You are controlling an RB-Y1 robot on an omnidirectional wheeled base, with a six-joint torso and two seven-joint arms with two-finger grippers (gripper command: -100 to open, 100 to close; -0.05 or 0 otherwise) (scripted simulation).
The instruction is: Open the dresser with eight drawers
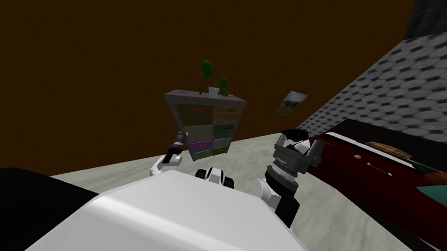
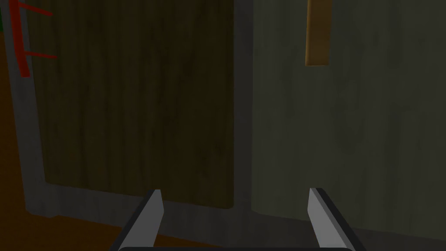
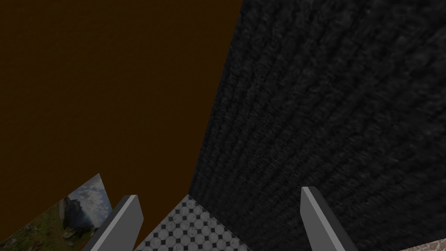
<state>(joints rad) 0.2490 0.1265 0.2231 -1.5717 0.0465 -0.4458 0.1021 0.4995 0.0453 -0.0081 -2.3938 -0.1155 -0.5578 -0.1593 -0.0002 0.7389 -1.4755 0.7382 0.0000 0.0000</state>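
Facing the dresser [image 1: 207,124], the left gripper [image 2: 235,197] hangs open, two drawer fronts [image 2: 139,109] just ahead; the right gripper [image 3: 217,195], raised, is open too.

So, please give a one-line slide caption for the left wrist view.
Open left gripper faces the dresser: a dark brown drawer front beside a grey-green drawer front with a tan handle.

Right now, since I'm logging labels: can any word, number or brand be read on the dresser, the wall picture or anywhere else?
None can be read.
The dresser shows plain coloured panels with no lettering.
The wall picture is a landscape with no text.
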